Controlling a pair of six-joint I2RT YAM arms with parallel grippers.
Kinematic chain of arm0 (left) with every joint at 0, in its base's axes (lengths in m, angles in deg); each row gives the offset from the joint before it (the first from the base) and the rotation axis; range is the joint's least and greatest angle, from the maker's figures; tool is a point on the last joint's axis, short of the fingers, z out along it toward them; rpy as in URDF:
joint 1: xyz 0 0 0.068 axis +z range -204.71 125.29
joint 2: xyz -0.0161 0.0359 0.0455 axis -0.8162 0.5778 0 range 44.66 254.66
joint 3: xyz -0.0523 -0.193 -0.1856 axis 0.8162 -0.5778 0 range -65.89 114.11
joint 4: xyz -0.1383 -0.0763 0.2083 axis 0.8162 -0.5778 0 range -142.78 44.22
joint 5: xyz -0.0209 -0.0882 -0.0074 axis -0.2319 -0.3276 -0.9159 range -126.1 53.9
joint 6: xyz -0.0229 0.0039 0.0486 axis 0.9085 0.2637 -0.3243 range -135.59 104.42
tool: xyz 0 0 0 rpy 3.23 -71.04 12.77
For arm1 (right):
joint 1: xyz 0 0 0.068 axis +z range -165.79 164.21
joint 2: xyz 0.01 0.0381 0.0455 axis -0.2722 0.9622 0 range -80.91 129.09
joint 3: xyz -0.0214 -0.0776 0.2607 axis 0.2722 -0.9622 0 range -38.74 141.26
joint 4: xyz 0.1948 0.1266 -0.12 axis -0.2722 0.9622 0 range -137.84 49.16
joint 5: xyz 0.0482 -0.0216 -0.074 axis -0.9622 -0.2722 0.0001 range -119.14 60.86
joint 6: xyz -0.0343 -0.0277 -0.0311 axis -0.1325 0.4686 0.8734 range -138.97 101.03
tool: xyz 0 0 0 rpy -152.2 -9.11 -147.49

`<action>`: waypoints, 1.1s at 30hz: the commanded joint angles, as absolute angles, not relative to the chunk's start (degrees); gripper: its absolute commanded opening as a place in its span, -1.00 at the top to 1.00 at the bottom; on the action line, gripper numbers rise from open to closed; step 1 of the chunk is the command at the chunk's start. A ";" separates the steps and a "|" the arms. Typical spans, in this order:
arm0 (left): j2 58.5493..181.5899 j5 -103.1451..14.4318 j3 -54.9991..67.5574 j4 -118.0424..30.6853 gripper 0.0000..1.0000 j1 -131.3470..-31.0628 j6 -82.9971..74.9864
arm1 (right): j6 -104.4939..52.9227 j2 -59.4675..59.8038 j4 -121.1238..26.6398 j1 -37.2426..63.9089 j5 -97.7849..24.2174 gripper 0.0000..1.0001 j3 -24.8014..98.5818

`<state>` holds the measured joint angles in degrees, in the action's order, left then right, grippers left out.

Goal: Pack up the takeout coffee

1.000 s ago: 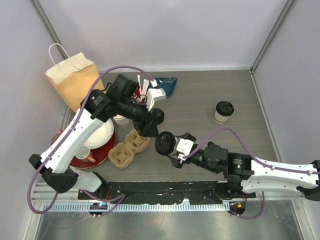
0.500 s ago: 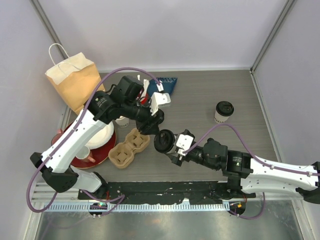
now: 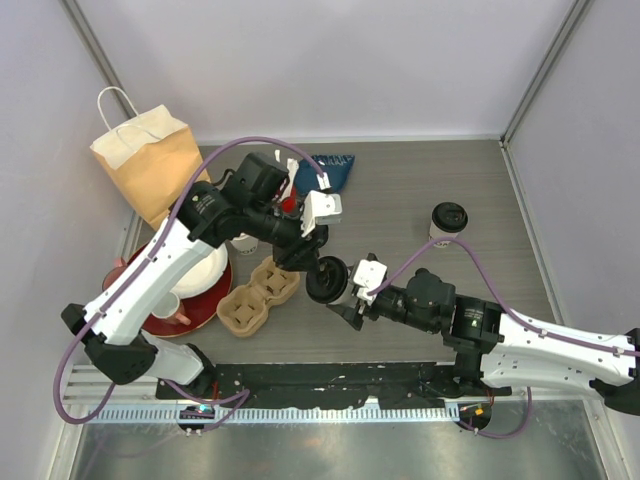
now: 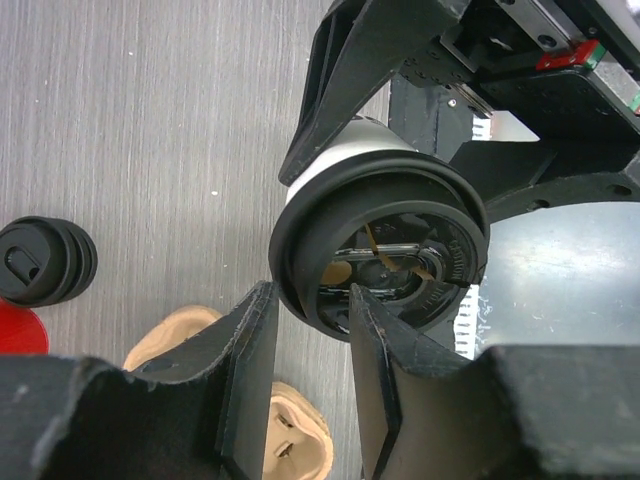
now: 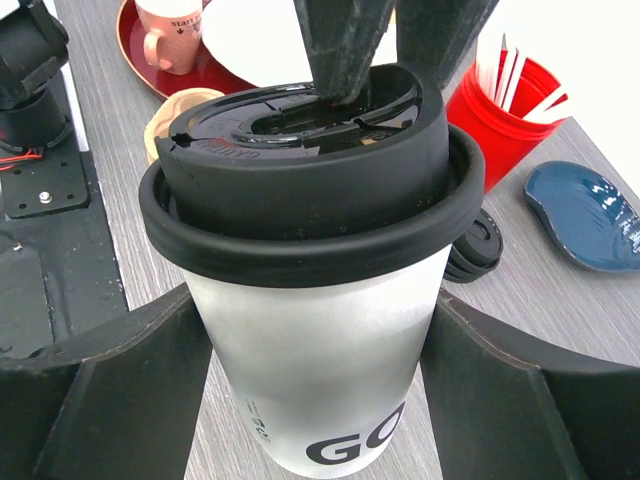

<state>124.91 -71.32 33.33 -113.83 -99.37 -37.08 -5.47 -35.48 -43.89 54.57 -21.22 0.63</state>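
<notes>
A cream-white coffee cup [image 3: 326, 281] with a black sip lid is held off the table by my right gripper [image 3: 341, 302], which is shut on its body [image 5: 320, 400]. My left gripper [image 3: 318, 257] comes down from above. Its fingers straddle the raised edge of the lid [image 4: 380, 250], one fingertip [image 5: 345, 60] in the lid's recess and the other outside, closing on that edge. A second lidded cup [image 3: 447, 222] stands upright at the right of the table. A brown cardboard cup carrier [image 3: 258, 295] lies just left of the held cup.
A brown paper bag [image 3: 145, 160] stands at the back left. A red plate [image 3: 150, 322] holds a pink mug [image 3: 170, 308]. A red cup of white sticks [image 5: 510, 100], a stack of black lids [image 4: 45, 262] and a blue dish [image 5: 590, 215] sit behind the carrier.
My right gripper has held the cup in nearly the same place. My left gripper has turned a little and is closing on the lid's edge.
</notes>
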 commanded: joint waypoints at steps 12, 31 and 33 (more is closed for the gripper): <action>125.87 -72.31 34.57 -113.81 0.77 -99.79 -37.82 | -6.40 -35.21 -47.13 53.46 -23.69 -0.48 3.88; 128.51 -57.73 32.55 -111.26 1.00 -99.79 -30.19 | -12.90 -32.92 -34.85 51.44 -15.17 -0.92 7.13; 129.74 -57.37 32.64 -111.17 1.00 -99.79 -29.30 | -13.43 -33.97 -33.08 51.18 -14.64 -0.92 7.14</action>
